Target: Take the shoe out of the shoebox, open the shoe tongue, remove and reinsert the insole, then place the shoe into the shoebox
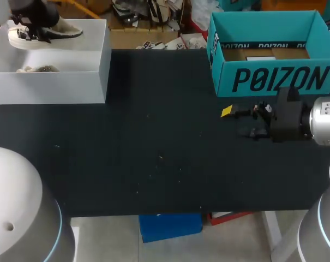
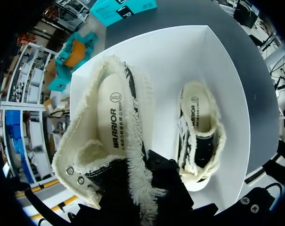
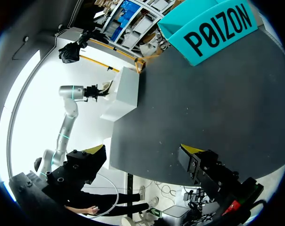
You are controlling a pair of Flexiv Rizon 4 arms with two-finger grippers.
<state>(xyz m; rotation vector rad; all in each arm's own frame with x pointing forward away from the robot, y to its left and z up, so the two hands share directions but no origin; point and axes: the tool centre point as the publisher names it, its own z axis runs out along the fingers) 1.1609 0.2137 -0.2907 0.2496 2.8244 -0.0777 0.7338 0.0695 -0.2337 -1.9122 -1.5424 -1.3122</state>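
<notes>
left claw (image 2: pixel 143 190) clamped on the rim of a cream shoe (image 2: pixel 109 127), its yellow tips hidden by frayed fabric. the head view shows the shoe raised over the white shoebox (image 1: pixel 50 82) at the table's (image 1: pixel 154 158) far left corner. a second shoe (image 2: pixel 199 132) lies inside. right claw (image 3: pixel 144 150), fingers apart, hangs near the right edge before a teal box (image 1: pixel 274 79).

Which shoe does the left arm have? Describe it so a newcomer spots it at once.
Find the white open shoebox at the table's far left corner. The cream frayed-edge canvas shoe hangs above its rim in the left gripper; its twin, the second cream shoe, lies down inside the box.
</notes>
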